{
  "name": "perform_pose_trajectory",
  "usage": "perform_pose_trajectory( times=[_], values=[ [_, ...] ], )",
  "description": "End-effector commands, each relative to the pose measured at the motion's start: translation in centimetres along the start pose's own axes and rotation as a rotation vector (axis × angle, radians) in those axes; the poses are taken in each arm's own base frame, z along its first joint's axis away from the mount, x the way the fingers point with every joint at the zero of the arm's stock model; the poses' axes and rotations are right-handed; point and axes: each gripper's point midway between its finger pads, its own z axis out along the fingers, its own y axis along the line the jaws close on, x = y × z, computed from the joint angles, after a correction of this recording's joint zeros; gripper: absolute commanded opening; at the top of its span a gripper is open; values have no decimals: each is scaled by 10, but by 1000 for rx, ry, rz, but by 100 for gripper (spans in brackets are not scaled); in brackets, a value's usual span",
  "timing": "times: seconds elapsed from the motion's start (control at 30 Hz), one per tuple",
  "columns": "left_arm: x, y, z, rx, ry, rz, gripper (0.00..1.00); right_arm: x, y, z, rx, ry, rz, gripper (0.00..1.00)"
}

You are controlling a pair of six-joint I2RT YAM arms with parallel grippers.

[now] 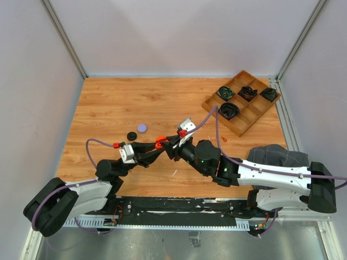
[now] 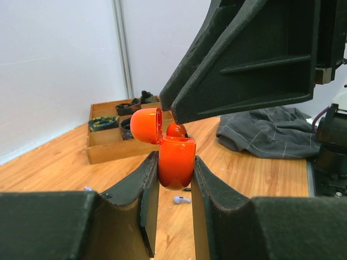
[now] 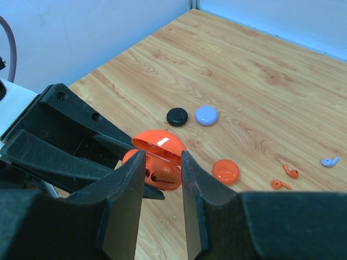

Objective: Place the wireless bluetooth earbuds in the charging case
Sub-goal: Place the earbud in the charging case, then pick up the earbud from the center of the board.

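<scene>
My left gripper (image 2: 175,162) is shut on the orange charging case (image 2: 176,160) and holds it upright above the table with its lid (image 2: 146,125) swung open. In the right wrist view the case (image 3: 162,162) lies between the fingers of my right gripper (image 3: 162,160). That gripper is open and hovers right over the case. An orange earbud (image 3: 164,174) rests inside the case, touching neither finger. Two more orange earbuds (image 3: 290,171) and a lilac earbud (image 3: 328,161) lie loose on the wood. The two grippers meet at the table's middle (image 1: 165,143).
A black disc (image 3: 177,116), a lilac disc (image 3: 206,115) and an orange disc (image 3: 225,170) lie beyond the case. A wooden tray (image 1: 254,112) with coiled black cables stands at the back right. A grey cloth (image 1: 276,155) lies at the right, under my right arm.
</scene>
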Motion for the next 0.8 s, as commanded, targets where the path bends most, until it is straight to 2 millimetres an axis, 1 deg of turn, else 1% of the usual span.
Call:
perform_pose_trajectory(
  times=[0.0,0.1,0.23,0.33,0.4,0.5,0.6,0.67,0.77],
  values=[
    [-13,1,-4,-15,-61,40,0,-2,7,-3,-14,7,1,36],
    [-10,3,-7,-30,-52,45,0,-7,4,-5,-2,2,-8,39],
    [-4,7,-11,-54,-37,51,0,-11,-5,-8,22,22,-54,47],
    [1,9,-14,-78,-20,35,0,-12,-19,-12,56,79,-97,50],
    [5,10,-16,-87,-7,29,0,-8,-31,-15,74,137,-128,54],
    [10,14,-18,-114,12,19,0,2,-54,-21,117,226,-157,57],
    [17,18,-20,-142,41,-7,0,17,-83,-29,171,310,-141,59],
    [22,21,-23,-162,61,-19,0,31,-105,-37,219,371,-118,59],
    [25,27,-28,-207,72,-22,0,53,-145,-51,320,468,-87,59]
  ],
)
